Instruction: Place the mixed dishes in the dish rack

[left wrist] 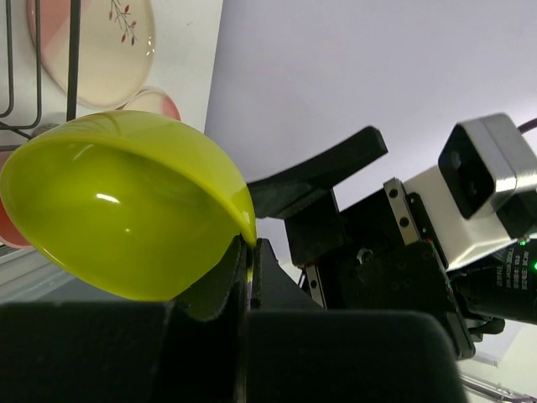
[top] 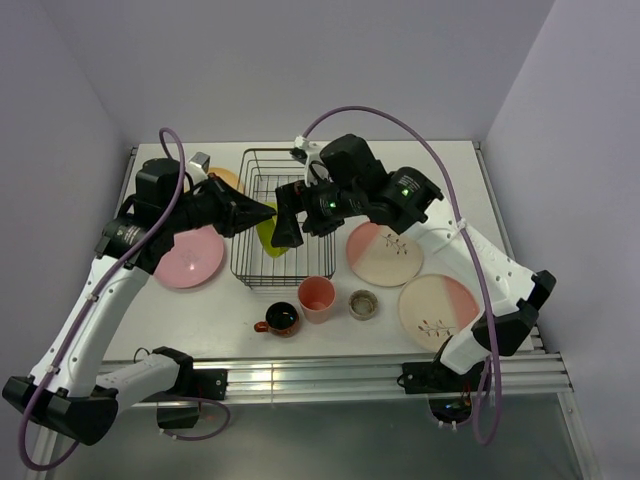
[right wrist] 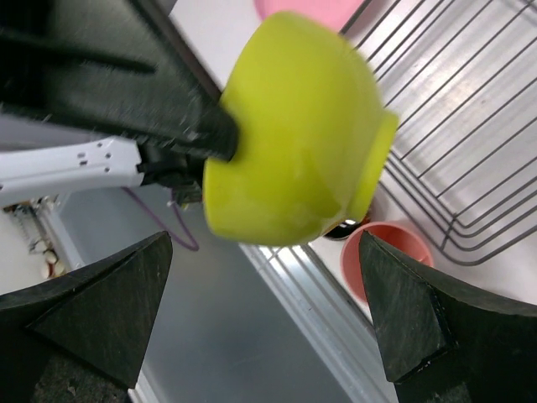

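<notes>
By the look of it nothing sits in the dish rack (top: 268,172) yet. The green bowl (right wrist: 294,126) is the piece in hand. The left end effector (left wrist: 249,252) is clamped on its rim and holds it tipped in the air over the rack's near half. The right end effector (top: 289,228) faces it, fingers spread wide, touching nothing.

On the counter (top: 450,180) wait the pink plate (top: 190,257), the orange plate (top: 226,178), the pink-and-cream plate (top: 385,253), the twig plate (top: 438,305), the mug (top: 280,319), the pink cup (top: 317,298) and the grey cup (top: 362,304).

Only the overhead view shows that layout, though the arms cover most of the bowl there. The left wrist view shows the pinch on the rim. The right wrist view shows the rack wires behind the bowl.
</notes>
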Motion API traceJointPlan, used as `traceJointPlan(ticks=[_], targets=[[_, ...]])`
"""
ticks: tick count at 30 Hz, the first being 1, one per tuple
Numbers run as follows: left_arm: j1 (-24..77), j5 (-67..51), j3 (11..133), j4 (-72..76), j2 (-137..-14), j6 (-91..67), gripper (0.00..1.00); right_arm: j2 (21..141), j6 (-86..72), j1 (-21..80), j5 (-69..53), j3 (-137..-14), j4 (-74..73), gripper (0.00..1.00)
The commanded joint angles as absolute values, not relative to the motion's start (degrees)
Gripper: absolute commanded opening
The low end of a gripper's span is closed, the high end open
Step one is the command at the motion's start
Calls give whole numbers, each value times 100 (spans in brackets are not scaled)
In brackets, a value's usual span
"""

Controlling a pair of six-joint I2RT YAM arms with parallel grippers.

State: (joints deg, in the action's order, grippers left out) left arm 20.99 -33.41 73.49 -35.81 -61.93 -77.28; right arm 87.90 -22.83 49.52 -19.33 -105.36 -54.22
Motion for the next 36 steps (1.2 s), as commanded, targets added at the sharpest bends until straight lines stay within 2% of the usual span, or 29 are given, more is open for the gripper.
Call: traceJointPlan(ticks=[1, 13, 24, 26, 30, 31, 33, 34, 36], targets=[[2127, -3577, 7357, -3146, -5985, -7787, 0, 8824, -2119, 5018, -1451, -10960, -5387, 100], [2127, -3761, 7321, -3085, -6047, -7778, 0, 8991, -2118, 5027, -1397, -11083, -5344, 98], [2127, -3832, 7374, -3041, -6179, -7726, 0, 8921, -2197, 5036, -1538, -10969, -5212, 88], [2127, -3832, 7383, -3024, -6179, -7726, 0, 8938, -2197, 5027, -1582, -10986, -5212, 83], [2127, -3823, 7383, -3015, -6179, -7717, 0, 8921, -2232, 5027, -1652, -10925, -5150, 67], [2118, -3823, 7374, -3015, -6170, -7734, 0, 8921, -2241, 5036, -1670, -10916, -5150, 52], [2127, -3815, 7357, -2997, -6170, -7726, 0, 8930, -2241, 5027, -1749, -10907, -5124, 31], [2127, -3814, 7348, -2997, -6161, -7726, 0, 8947, -2241, 5027, -1749, -10916, -5133, 3], [2127, -3806, 7330, -2953, -6144, -7734, 0, 9009, -2224, 5027, -1714, -10977, -5229, 0]])
